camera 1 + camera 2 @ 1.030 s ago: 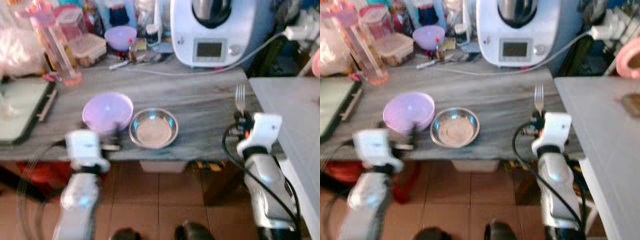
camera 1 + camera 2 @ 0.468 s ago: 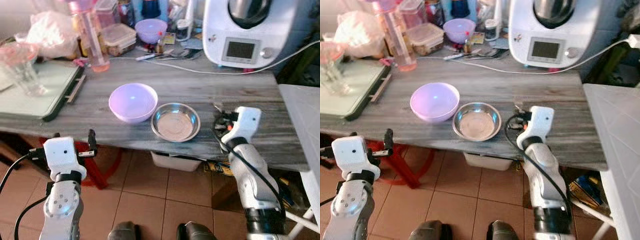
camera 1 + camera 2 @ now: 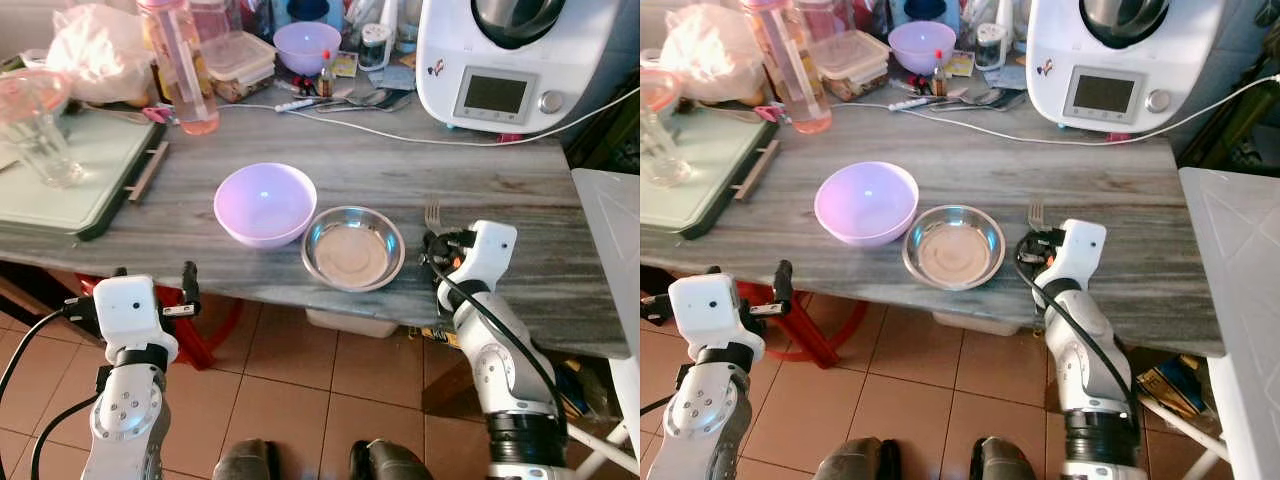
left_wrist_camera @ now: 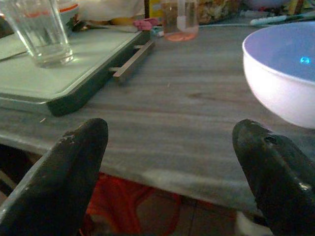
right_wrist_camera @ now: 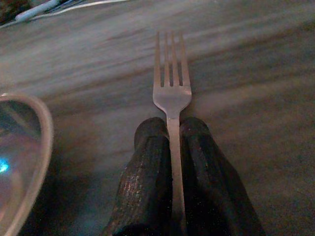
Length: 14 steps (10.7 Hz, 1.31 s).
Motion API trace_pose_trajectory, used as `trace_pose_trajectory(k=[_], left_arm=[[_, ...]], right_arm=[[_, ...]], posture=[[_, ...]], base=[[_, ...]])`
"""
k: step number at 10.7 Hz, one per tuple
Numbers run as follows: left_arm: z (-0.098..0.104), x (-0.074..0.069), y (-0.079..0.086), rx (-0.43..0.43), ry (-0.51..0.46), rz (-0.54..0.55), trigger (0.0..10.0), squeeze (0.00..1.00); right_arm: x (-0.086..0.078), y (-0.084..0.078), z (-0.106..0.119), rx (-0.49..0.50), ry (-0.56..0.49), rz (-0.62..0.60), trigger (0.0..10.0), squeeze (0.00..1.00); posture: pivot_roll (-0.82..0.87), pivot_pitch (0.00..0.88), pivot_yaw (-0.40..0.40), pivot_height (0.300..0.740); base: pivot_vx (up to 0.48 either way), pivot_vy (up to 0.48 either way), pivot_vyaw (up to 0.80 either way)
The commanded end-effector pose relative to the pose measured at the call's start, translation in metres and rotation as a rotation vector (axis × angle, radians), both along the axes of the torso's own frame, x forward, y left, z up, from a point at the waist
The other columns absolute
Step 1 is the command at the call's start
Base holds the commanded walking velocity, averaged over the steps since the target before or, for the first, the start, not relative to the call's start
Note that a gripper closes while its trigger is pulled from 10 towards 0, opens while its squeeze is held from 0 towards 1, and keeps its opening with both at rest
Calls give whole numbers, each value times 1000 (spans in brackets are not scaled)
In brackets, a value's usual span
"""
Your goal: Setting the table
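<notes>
Beside the steel bowl [image 3: 353,249], on its right, we hold the fork [image 5: 171,88] low over the grey table [image 3: 500,190]; whether it touches the wood yet we cannot tell. Our right gripper [image 5: 171,147] has its two fingers [image 5: 147,167] pressed together on the fork's thin handle, tines out in front. We judge the fork light, stiff and rather slick, so a pinch on the flat handle near the neck suits it, as we have it now. Its long axis runs away from us across the table, tines pointing towards the white kitchen machine [image 3: 500,60] at the far edge, roughly parallel to the side of the steel bowl. The lilac bowl [image 3: 265,203] sits just left of the steel one, the two nearly touching. Our left gripper [image 4: 177,162] hangs just in front of the near table edge, a little above the height of the top, fingers wide apart and holding nothing, facing the lilac bowl and a tray [image 4: 59,73] with a glass [image 4: 42,32].
</notes>
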<state>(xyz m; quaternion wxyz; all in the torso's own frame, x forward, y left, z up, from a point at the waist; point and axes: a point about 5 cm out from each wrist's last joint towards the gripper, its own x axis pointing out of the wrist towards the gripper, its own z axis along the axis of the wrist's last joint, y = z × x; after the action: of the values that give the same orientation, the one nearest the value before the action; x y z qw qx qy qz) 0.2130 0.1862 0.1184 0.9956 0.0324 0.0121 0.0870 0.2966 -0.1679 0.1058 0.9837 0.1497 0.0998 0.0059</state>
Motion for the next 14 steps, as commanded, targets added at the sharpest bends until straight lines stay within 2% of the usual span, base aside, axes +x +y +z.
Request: trace_pose_trajectory(k=[1,3,6,7,8,9,10,11,14], left_arm=[[4,0,0,4,-8,-3,10000,0],[3,-1,-2,-5,-3,-2,10000,0],[4,0,-4,-8,-1,-9,10000,0],[5,1,-4,-10,-2,-12,10000,0],[4,2,-5,-11,-2,-15,10000,0],[4,3,-7,-12,-2,-20,10000,0],[4,3,-8,-14,-2,-23,10000,0],[4,3,-8,-15,-2,-26,10000,0],[3,3,-11,-22,2,-39,10000,0]], right_arm=[[-1,1,-5,23,35,-14,0,0],[0,14,-6,47,52,-1,0,0],[0,19,-8,44,77,-18,0,0],[-2,19,-10,40,82,-23,1294,0],[-1,20,-10,39,83,-25,824,0],[1,23,-9,43,85,-27,2118,0],[2,27,-9,51,90,-23,4667,0],[1,29,-9,48,94,-18,10000,0],[-1,39,-7,58,92,7,10000,0]], posture=[[113,159,22,740],[115,159,19,740],[119,161,19,740],[114,161,20,740],[110,160,21,740],[110,160,21,740],[112,160,20,740],[112,158,19,740],[106,154,19,740]], base=[[0,0,0],[0,0,0],[0,0,0],[0,0,0],[0,0,0],[0,0,0],[0,0,0],[0,0,0],[0,0,0]])
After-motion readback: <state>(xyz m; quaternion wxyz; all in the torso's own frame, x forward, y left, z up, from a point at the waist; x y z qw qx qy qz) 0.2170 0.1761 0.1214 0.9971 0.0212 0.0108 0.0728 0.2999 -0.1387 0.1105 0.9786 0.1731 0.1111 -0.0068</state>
